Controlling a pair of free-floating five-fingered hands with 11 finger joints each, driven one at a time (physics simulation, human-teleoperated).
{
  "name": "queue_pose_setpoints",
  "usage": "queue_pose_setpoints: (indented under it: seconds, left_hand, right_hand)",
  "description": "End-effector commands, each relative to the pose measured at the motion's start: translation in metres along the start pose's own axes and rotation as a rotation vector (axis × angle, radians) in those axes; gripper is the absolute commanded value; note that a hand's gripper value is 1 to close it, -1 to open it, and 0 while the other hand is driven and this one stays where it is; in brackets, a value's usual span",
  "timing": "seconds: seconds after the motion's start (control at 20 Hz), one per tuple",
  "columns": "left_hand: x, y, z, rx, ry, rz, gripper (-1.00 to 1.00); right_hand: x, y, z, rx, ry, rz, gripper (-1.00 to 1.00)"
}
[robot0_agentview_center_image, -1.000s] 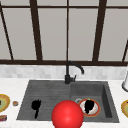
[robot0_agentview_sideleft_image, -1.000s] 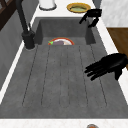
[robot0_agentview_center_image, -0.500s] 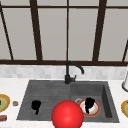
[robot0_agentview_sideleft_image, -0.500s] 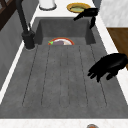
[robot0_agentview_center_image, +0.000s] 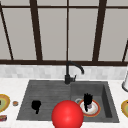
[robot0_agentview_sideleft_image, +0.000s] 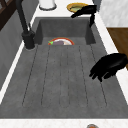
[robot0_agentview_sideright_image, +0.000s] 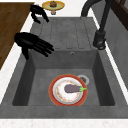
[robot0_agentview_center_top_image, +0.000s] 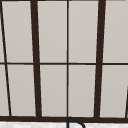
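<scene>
My right hand (robot0_agentview_center_image: 87, 100) hovers over the sink's right basin with straight, spread fingers and holds nothing. In the right side view the right hand (robot0_agentview_sideright_image: 27, 41) hangs by the basin's front rim, fingers reaching over it. Below it lies a red-rimmed plate (robot0_agentview_sideright_image: 58, 93) with a purple eggplant (robot0_agentview_sideright_image: 72, 88) on it. My left hand (robot0_agentview_center_image: 36, 105) floats over the ribbed draining board (robot0_agentview_sideleft_image: 60, 75), fingers relaxed and empty; the left hand (robot0_agentview_sideleft_image: 111, 65) is near the front edge. A red ball (robot0_agentview_center_image: 67, 115) sits at the front middle.
A black faucet (robot0_agentview_center_image: 67, 73) stands behind the sink. Yellow plates rest on the counter at the left (robot0_agentview_center_image: 3, 102) and right (robot0_agentview_center_image: 125, 107). A white container (robot0_agentview_center_image: 125, 82) stands at the back right. Small items (robot0_agentview_center_image: 15, 103) lie on the left counter.
The left hand has stayed in place, but its fingers have curled down. The right hand has moved toward the back of the sink; the plate and the ball stay where they were.
</scene>
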Motion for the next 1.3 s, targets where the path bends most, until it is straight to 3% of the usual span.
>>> queue_pose_setpoints:
  seconds: [0.0, 0.3, 0.7, 1.0, 1.25]
  left_hand:
    - [0.000, 0.000, 0.000, 0.000, 0.000, 0.000, 0.00]
    - [0.000, 0.000, 0.000, 0.002, 0.001, -0.002, 0.00]
    - [0.000, 0.000, 0.000, 0.003, 0.002, -0.004, 0.00]
    - [0.000, 0.000, 0.000, 0.003, 0.003, -0.004, 0.00]
    - [0.000, 0.000, 0.000, 0.003, 0.003, -0.004, 0.00]
  right_hand:
    - [0.002, -0.008, -0.002, 0.004, -0.110, 0.015, -1.00]
    - [0.002, -0.017, -0.001, 0.006, -0.275, 0.018, -1.00]
    - [-0.015, -0.034, -0.009, -0.084, -0.423, -0.023, -1.00]
    - [-0.020, -0.047, -0.030, -0.124, -0.460, -0.029, -1.00]
    - [-0.013, -0.056, -0.063, -0.164, -0.439, -0.016, -1.00]
